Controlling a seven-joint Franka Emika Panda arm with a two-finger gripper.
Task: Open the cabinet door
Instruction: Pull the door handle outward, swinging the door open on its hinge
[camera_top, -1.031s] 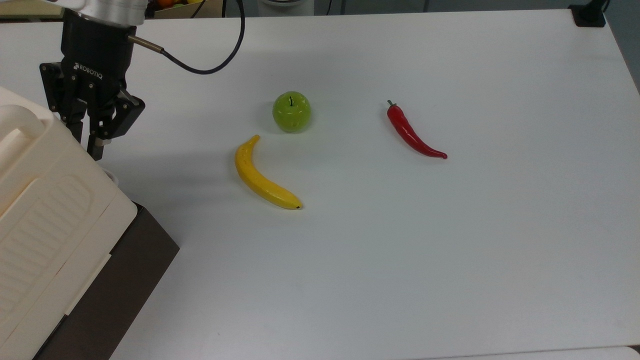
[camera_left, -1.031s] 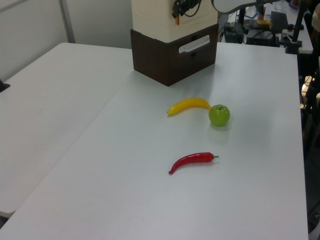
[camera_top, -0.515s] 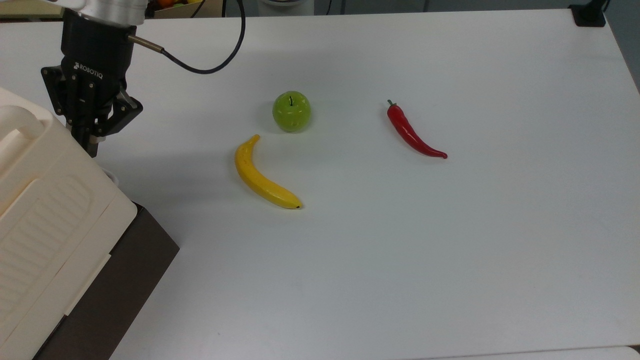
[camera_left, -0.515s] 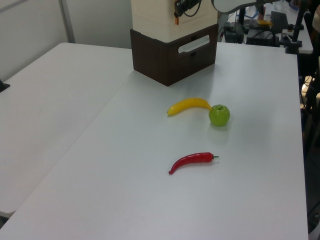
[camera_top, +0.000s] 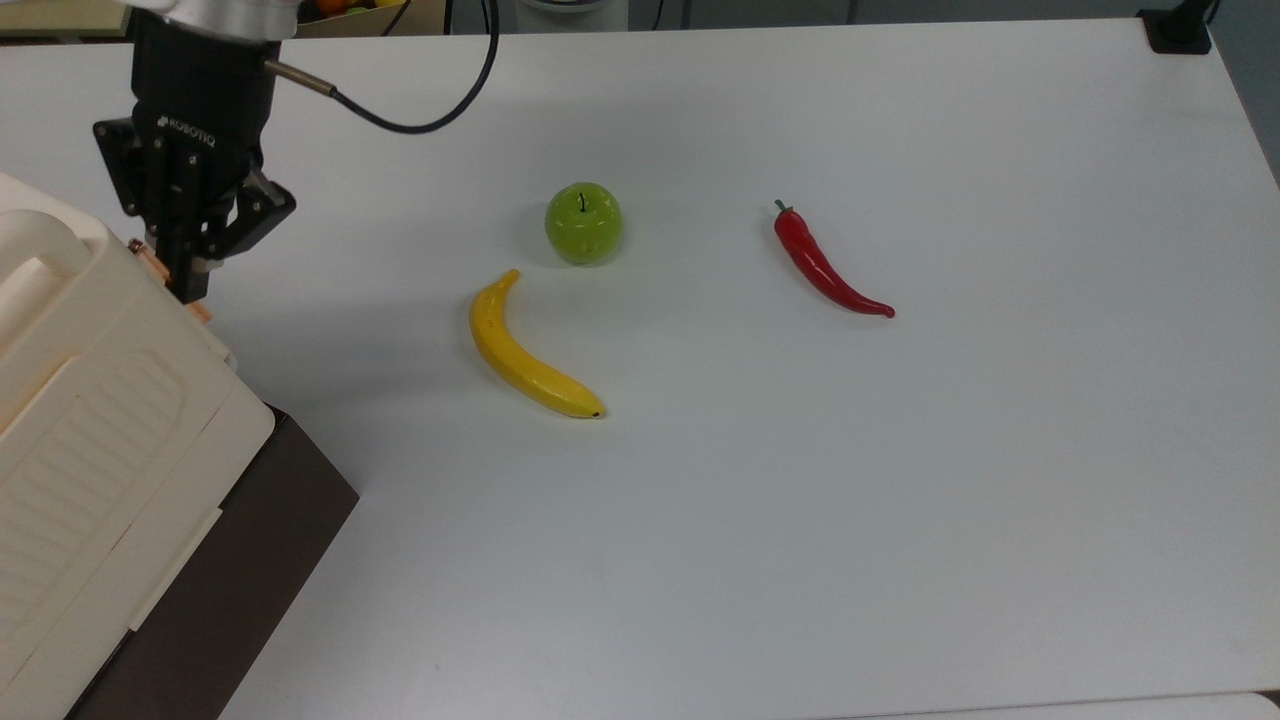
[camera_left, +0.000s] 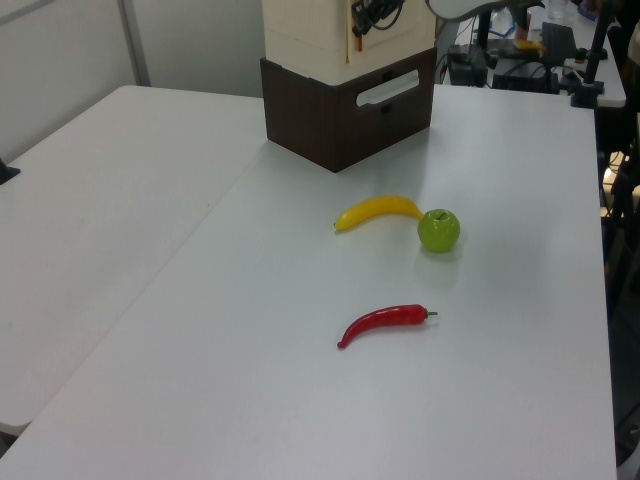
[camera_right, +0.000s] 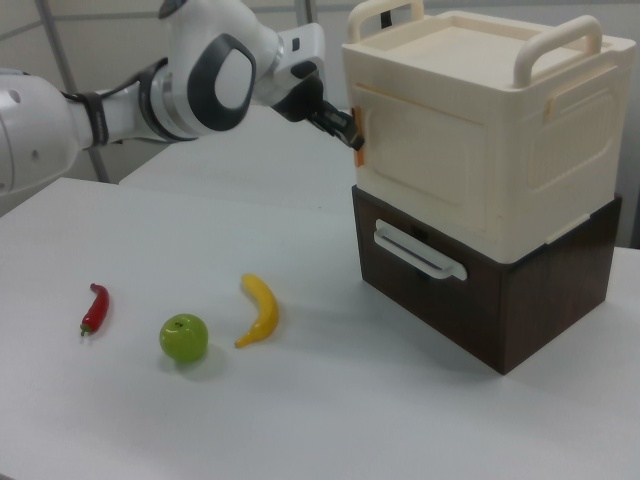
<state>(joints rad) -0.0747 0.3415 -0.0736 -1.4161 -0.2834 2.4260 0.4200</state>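
Cabinet (camera_right: 480, 170) on a white table (camera_top: 800, 500): a large cream plastic box with two handles on top, sitting on a dark brown base with a pale drawer handle. In the right view it stands at the right, and the robot arm reaches in from the right view's left. The cabinet door (camera_right: 425, 165) is the flat cream front panel facing the fruit, and it looks only barely ajar, with a thin orange strip showing along its upright edge on the right view's left.

The black claw (camera_right: 352, 131) is right at that orange edge, about midway up the door. Its fingers look drawn together on the door's edge or a small handle there, though the exact grip is too small to confirm. In the top view the claw (camera_top: 187, 283) points down at the cabinet's corner.

The door's long edge runs upright, and the panel stretches away from the claw toward the right view's right, so the hinge is probably on that far side. Swinging it open likely means pulling outward toward the fruit side.

A banana (camera_top: 525, 350), green apple (camera_top: 583, 222) and red chilli (camera_top: 825, 262) lie well apart from the cabinet.
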